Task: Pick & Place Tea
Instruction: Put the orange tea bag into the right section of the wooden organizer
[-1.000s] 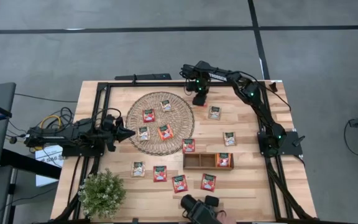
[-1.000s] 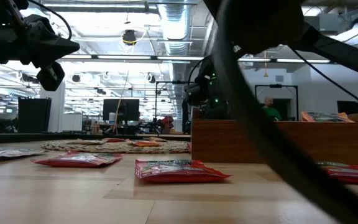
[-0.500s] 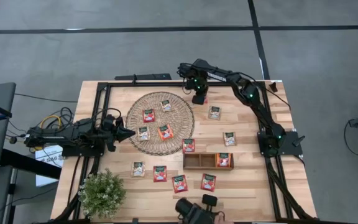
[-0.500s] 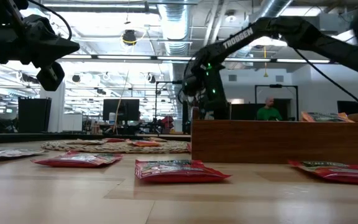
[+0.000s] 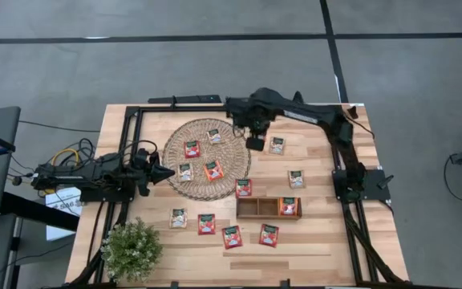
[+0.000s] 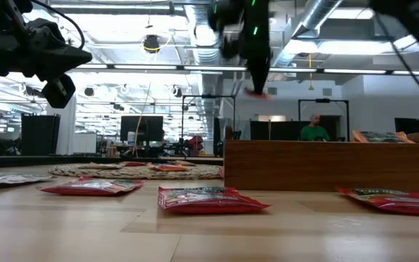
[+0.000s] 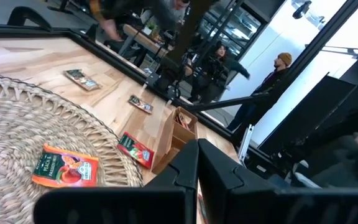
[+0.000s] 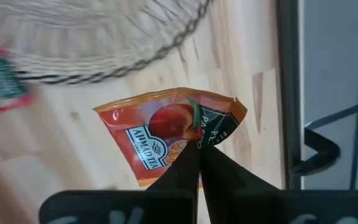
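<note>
Right gripper [image 8: 196,163] has just clamped the orange square tea sachet [image 8: 166,137] and lifted it off the wooden surface [image 5: 311,152], beside the round wicker mat [image 5: 207,159]; tray placement next. Left gripper [image 7: 197,163] closed, idle.

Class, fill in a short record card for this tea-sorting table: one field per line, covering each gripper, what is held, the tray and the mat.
Right gripper: shut on a red tea sachet, lifted above the table's far side, beside the mat
Left gripper: shut, empty, at the mat's left edge
Wooden tray: one sachet in its right compartment
Wicker mat: four sachets lying on it
Table: more sachets scattered around the tray
</note>
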